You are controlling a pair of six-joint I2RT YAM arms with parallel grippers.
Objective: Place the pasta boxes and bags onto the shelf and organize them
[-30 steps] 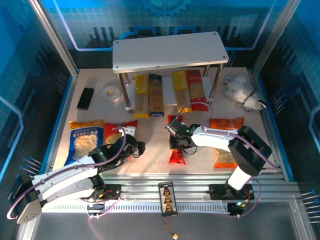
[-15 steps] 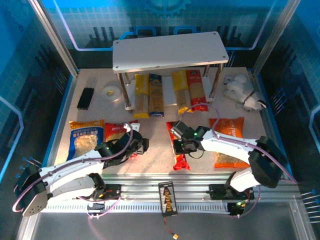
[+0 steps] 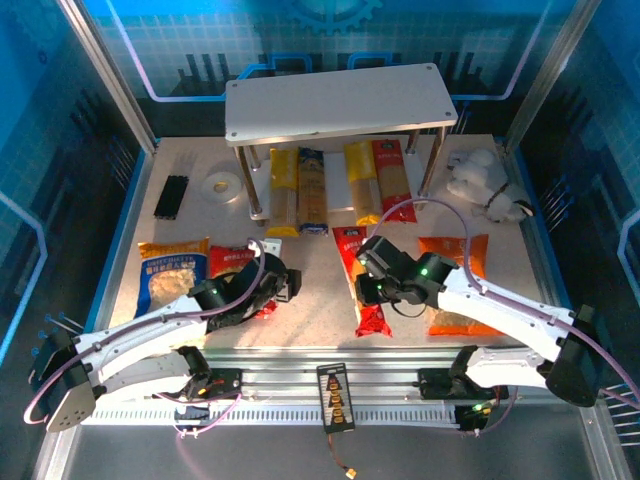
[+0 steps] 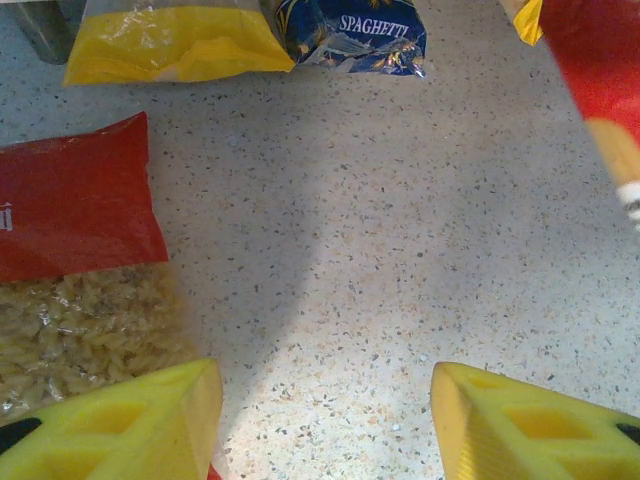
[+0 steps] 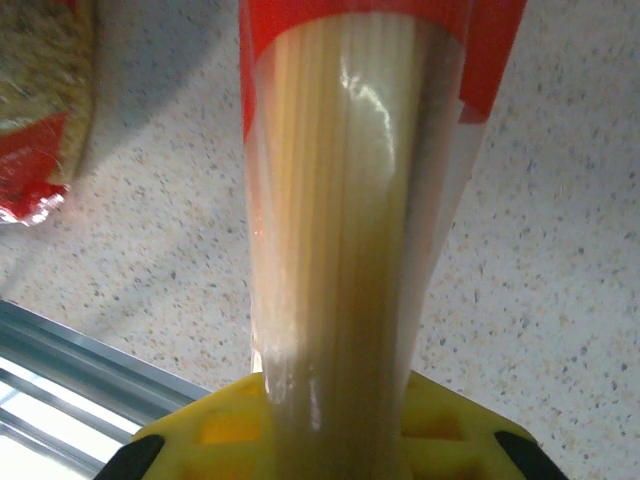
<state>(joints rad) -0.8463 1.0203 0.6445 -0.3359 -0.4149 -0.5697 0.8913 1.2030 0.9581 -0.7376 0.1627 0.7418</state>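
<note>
The right pincer (image 5: pixel 335 415) pinches a long narrow red pack of spaghetti (image 3: pixel 351 252) near its middle, with its yellow fingers (image 5: pixel 450 422) pressed against the clear window. This pack runs near-to-far at the middle of the speckled surface (image 3: pixel 310 300), on the near side of the two-tier light grey shelf (image 3: pixel 340 105). Under the shelf's top board, side by side, lie a yellow pack (image 3: pixel 283 190), a blue-and-yellow pack (image 3: pixel 312 190), a second yellow pack (image 3: pixel 360 180) and a shorter red pack (image 3: pixel 393 180). The left pincer (image 4: pixel 322 395) is spread with nothing between its fingers, just right of the wide red pillow bag of short pasta (image 4: pixel 80 215). The blue-and-yellow bag (image 3: pixel 170 282) lies further left. The orange bag (image 3: pixel 455 290) lies right of the pinched pack.
</note>
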